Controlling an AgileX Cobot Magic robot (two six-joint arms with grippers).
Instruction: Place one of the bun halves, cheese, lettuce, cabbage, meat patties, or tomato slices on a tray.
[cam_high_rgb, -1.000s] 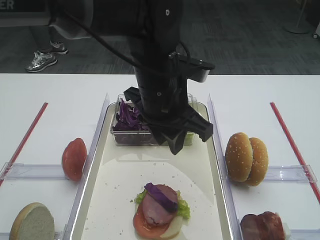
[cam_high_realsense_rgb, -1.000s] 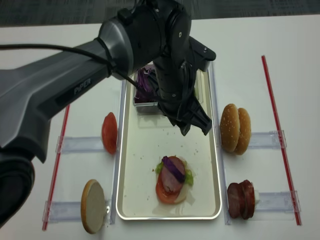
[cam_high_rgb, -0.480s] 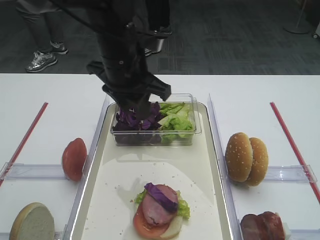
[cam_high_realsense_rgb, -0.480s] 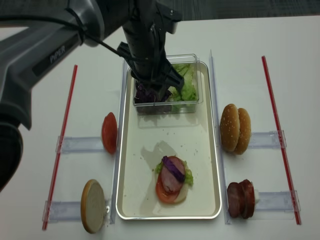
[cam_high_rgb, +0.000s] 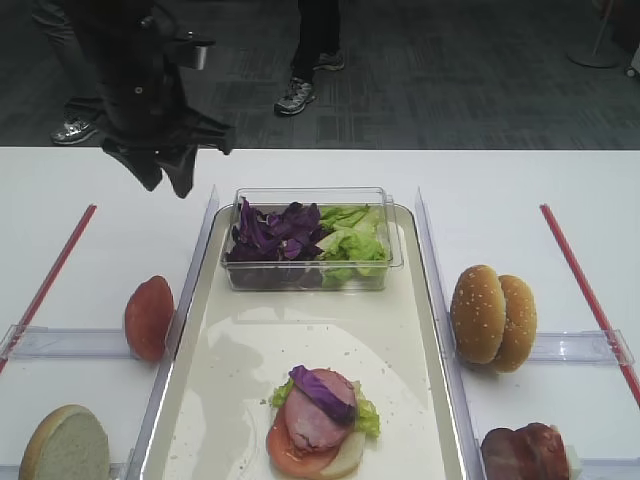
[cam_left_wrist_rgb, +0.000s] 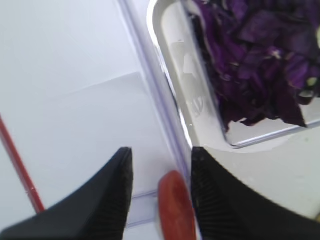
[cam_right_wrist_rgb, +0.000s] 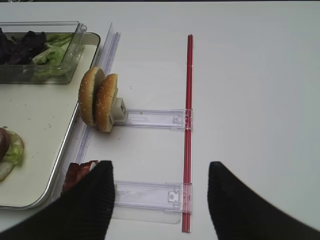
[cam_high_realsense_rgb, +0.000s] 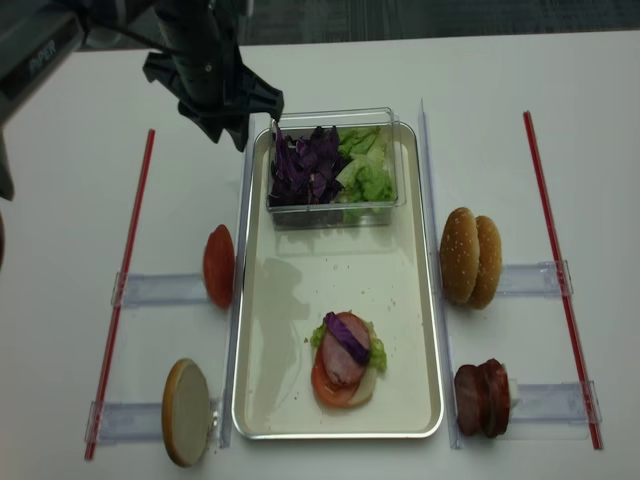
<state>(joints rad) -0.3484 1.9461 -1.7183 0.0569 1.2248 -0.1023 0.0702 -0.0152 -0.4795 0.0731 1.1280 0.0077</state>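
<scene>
Left gripper hangs above the white table just off the far-left corner of the tray, jaws apart with nothing between them; the left wrist view shows both dark fingers spread, with bare tabletop and one tomato slice below the gap. Right gripper hangs high on the right side of the tray, fingers wide apart and empty, out of view of both fixed cameras. At the far end of the tray stands a clear plastic box: the cabbage fills its left half, the lettuce its right half. Toward the near end of the tray lies a stack: a pale bun half at the bottom, a tomato slice, a lettuce leaf, a pink meat round, and on top a small flat shred of purple cabbage, touching the meat and narrower than it. Left of the tray, a tomato slice stands on edge at a clear holder, just beside the rim; nearer still, a pale-faced bun half leans at another holder. Right of the tray, two sesame-seeded bun halves stand on edge together, and nearer, dark red-brown meat patties likewise. Red strips run along the table well outside the tray on both sides.
</scene>
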